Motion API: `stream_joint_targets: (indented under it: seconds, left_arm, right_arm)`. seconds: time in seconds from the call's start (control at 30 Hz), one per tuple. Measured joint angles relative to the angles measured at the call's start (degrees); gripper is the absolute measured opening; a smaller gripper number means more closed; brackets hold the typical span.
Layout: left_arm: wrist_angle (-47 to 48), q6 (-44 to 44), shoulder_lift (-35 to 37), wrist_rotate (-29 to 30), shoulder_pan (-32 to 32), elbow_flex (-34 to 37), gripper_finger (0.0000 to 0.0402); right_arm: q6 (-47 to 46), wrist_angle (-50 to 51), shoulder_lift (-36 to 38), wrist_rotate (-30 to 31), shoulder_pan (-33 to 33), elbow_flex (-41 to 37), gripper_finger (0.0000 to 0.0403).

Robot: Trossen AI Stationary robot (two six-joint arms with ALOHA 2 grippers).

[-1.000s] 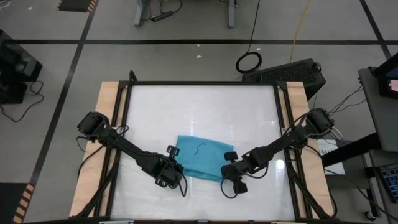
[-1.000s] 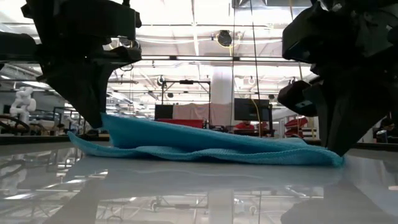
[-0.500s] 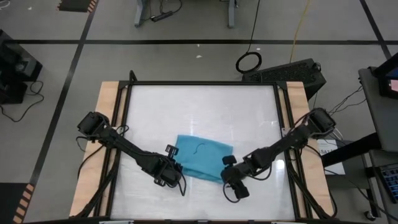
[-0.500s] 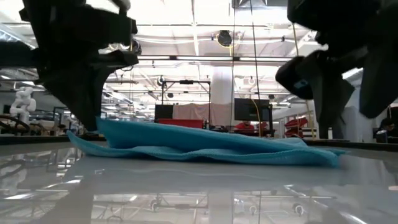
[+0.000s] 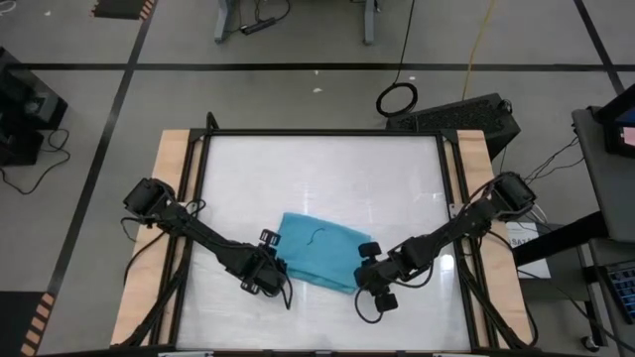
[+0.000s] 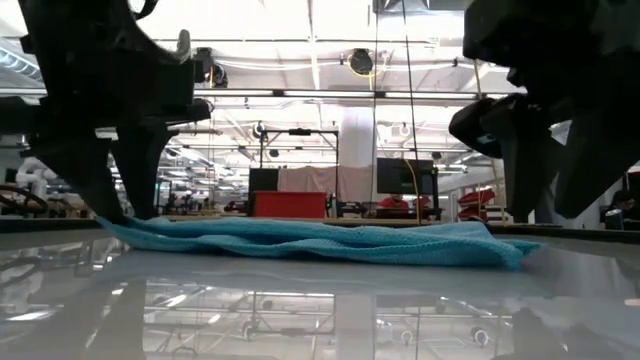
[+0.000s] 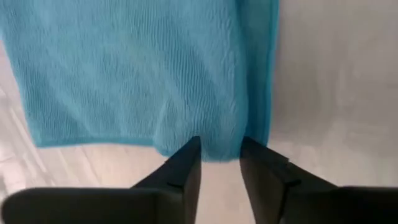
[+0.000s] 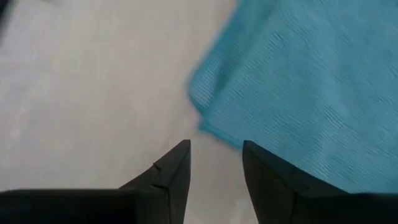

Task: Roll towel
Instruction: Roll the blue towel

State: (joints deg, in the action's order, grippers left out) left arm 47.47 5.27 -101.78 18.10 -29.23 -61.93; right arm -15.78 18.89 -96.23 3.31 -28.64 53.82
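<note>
The teal towel (image 5: 319, 250) lies low and rumpled in loose layers on the white tabletop (image 5: 317, 169), toward its near edge. My left gripper (image 5: 270, 270) is down at the towel's near left corner, open. In the left wrist view its fingertips stand either side of a small hump in the towel's edge (image 7: 217, 148). My right gripper (image 5: 369, 273) hangs open just above the table at the towel's near right corner (image 8: 202, 118), which lies a little ahead of the fingertips. In the low view the towel (image 6: 330, 242) stretches between the two grippers. My left gripper comes steeply from above at the towel's near edge close to the left corner (image 7: 217, 148). Its open fingers flank a hump of that edge, which lies on the table. Whether the fingers touch the cloth I cannot tell.
Wooden rails (image 5: 169, 228) and a black frame bound the tabletop on both sides. The far half of the tabletop lies bare beyond the towel. Loose cables trail near each gripper (image 5: 369, 312).
My right gripper has opened, let go of the towel's right end and risen off it. My left gripper has then opened and let go of the left end. That end had been held up as a raised fold and has dropped flat onto the table.
</note>
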Motion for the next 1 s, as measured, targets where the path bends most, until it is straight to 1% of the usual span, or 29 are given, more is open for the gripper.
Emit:
stream_joint_targets:
  seconds: [0.13, 0.27, 0.37, 0.43, 0.5, 0.63, 0.7, 0.8, 0.93, 1.0]
  left_arm:
    - [2.6, 0.28, 0.0, 0.42, 0.0, 0.02, 0.0147]
    - [5.63, 0.45, 0.4, 0.53, 0.0, -0.06, 0.0157]
    - [7.14, 0.66, 0.58, 1.84, -0.04, -0.91, 0.0158]
    - [4.74, 0.89, 0.72, 2.66, -0.04, -1.54, 0.0158]
    - [-0.24, 0.15, 0.7, 2.76, 0.19, -1.7, 0.0158]
    - [-13.89, -2.4, 0.61, 2.76, 1.43, -1.33, 0.0157]
    - [-17.97, -3.05, 0.53, 2.95, 2.54, -1.08, 0.0157]
    - [-20.56, -2.85, 0.5, 3.39, 5.01, -1.05, 0.0157]
    - [-21.03, -2.68, -1.06, 3.28, 8.66, -1.05, 0.0157]
    - [-21.45, -2.76, -2.73, 1.13, 10.29, -1.01, 0.0157]
  right_arm:
    - [0.03, 4.79, 0.9, 3.56, 0.02, 0.0, 0.0132]
    - [1.28, 8.72, 3.57, 8.13, 0.04, 0.0, 0.0132]
    - [2.63, 10.73, 6.26, 14.57, 0.22, 0.0, 0.0132]
    - [3.18, 12.38, 7.24, 19.59, 0.83, 0.0, 0.0132]
    - [3.57, 14.14, 7.64, 22.57, 2.08, 0.0, 0.0132]
    - [5.09, 13.38, 7.69, 22.03, 6.07, -0.6, 0.0132]
    - [5.86, 11.38, 7.69, 21.77, 7.95, -1.61, 0.0132]
    - [6.87, 9.14, 7.67, 21.16, 10.45, -2.99, 0.0132]
    - [7.23, 3.45, 7.67, 15.88, 12.83, -5.62, 0.0132]
    - [6.86, 0.82, 7.67, 14.09, 13.21, -7.05, 0.0132]
